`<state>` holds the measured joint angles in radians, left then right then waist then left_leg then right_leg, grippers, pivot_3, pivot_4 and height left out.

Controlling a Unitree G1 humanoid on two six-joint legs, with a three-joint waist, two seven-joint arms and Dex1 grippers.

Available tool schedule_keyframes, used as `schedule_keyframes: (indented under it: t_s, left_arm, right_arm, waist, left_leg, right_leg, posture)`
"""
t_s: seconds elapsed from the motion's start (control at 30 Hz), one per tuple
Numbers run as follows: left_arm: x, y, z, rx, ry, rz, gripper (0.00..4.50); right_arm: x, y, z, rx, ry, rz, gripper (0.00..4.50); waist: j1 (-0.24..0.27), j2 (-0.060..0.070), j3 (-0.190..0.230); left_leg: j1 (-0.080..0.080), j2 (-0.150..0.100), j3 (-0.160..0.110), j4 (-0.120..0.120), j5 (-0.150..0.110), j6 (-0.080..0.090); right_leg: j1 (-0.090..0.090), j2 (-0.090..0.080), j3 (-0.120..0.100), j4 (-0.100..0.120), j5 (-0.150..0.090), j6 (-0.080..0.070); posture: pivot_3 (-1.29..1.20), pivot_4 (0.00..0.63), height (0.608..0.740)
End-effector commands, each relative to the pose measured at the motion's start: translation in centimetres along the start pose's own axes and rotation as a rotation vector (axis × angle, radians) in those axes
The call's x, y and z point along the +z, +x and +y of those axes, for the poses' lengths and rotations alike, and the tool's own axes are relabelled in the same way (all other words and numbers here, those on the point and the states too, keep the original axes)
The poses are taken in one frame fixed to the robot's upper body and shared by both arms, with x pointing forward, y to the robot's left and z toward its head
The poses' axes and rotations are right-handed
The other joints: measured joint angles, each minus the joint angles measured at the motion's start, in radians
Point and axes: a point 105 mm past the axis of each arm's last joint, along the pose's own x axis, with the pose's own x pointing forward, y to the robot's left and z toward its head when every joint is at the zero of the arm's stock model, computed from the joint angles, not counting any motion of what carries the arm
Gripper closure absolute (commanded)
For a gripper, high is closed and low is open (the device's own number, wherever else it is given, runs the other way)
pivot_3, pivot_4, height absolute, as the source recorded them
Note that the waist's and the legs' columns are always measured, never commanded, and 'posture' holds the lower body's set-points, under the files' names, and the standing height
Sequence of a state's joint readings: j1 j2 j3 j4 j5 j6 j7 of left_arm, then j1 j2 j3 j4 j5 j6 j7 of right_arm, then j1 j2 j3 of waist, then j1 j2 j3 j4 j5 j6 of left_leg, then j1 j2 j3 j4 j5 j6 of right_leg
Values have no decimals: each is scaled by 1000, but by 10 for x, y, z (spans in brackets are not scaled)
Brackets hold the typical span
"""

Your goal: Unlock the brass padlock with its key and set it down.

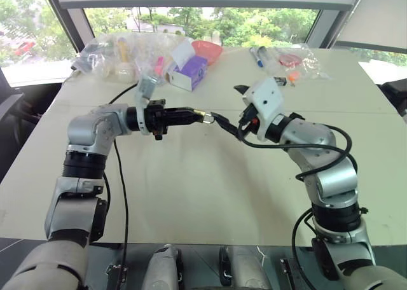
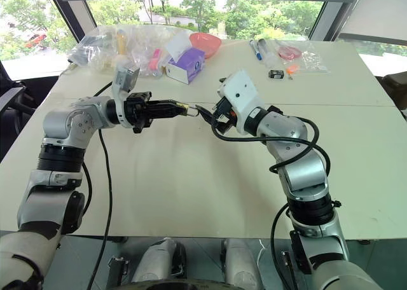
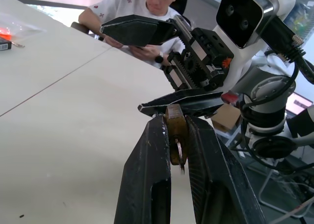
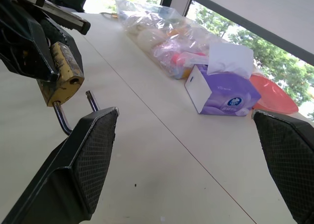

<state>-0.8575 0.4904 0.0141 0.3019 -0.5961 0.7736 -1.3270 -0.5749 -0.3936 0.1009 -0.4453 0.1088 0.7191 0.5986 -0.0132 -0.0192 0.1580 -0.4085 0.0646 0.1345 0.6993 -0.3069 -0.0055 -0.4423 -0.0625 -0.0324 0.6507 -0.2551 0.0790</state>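
Observation:
The brass padlock (image 4: 61,71) hangs in the air over the white table (image 1: 191,194), pinched by its body between the two black fingers of my left gripper (image 3: 175,120), which is shut on it. Its silvery shackle (image 4: 64,118) sticks out toward my right arm, with one end free of the body. My right gripper (image 4: 185,117) stands wide open facing the lock. One of its fingers (image 1: 222,121) lies right beside the shackle's bend; whether they touch I cannot tell. A thin metal piece (image 3: 179,154) juts from the lock's other end; I cannot tell if it is the key.
Along the table's far side lie clear plastic bags (image 1: 114,55), a purple tissue box (image 1: 189,72), a red bowl (image 1: 206,48), markers (image 1: 257,56) and a small black block (image 2: 275,74). A black cable (image 1: 121,175) trails from my left arm. A person (image 3: 142,8) sits beyond the table.

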Motion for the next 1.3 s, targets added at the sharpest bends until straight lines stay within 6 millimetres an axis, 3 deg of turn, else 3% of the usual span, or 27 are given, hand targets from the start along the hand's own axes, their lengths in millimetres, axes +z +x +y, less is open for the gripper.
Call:
schedule_keyframes:
  t_s: [0.03, 0.4, 0.57, 0.67, 0.8, 1.03, 1.27, 1.3]
  left_arm:
    - [10, 1, -4, -9, 51, -15, 4500]
    - [7, -1, 3, 20, 52, -14, 4500]
    - [-16, 7, 18, 91, -2, 28, 4500]
    - [-33, 19, 27, 136, -42, 55, 4500]
    - [-42, 46, 29, 106, -185, 17, 4500]
    - [-82, 83, 41, 128, -363, 81, 4500]
    - [-106, 95, 53, 196, -399, 152, 4500]
    - [-108, 94, 54, 204, -396, 160, 4016]
  right_arm:
    - [7, -3, 13, 67, -28, -25, 32]
    - [-2, -13, -1, 8, -58, 27, 32]
    - [-24, -40, -22, -104, -39, 226, 32]
    - [-37, -65, 4, 36, 108, 381, 32]
    - [-26, -86, 29, 178, 284, 400, 32]
    - [-37, -97, 30, 153, 275, 519, 32]
    - [-42, -92, 27, 102, 245, 523, 32]
    - [-41, -91, 26, 94, 242, 518, 9]
  waist:
    - [1, 0, 0]
    - [1, 0, 0]
    - [7, 0, 0]
    - [14, 0, 0]
    - [18, 0, 0]
    - [21, 0, 0]
    - [20, 0, 0]
    - [20, 0, 0]
  left_leg:
    - [0, 0, 0, 0, 0, 0]
    - [0, 0, 0, 0, 0, 0]
    - [0, 0, 0, 0, 0, 0]
    - [-1, -1, -1, 1, -1, 1]
    - [-1, 0, -1, 0, -3, 6]
    - [0, -1, -2, 1, -5, 9]
    - [-1, -1, -2, 0, -5, 10]
    - [-1, -1, -2, 0, -5, 10]
  right_leg:
    - [0, 0, 0, 0, 0, 0]
    - [0, 0, 0, 0, 0, 0]
    - [0, 0, 0, -1, 0, 0]
    - [0, -1, 0, -1, 0, 0]
    - [0, 0, 0, -2, 0, 0]
    - [0, 0, 0, -2, 0, 0]
    - [0, 0, 0, -2, 0, 0]
    - [0, 0, 0, -2, 0, 0]
  posture:
    - [0, 150, 734]
    - [0, 150, 734]
    - [0, 150, 734]
    - [0, 150, 734]
    - [0, 150, 734]
    - [0, 150, 734]
    - [0, 150, 734]
    - [0, 150, 734]
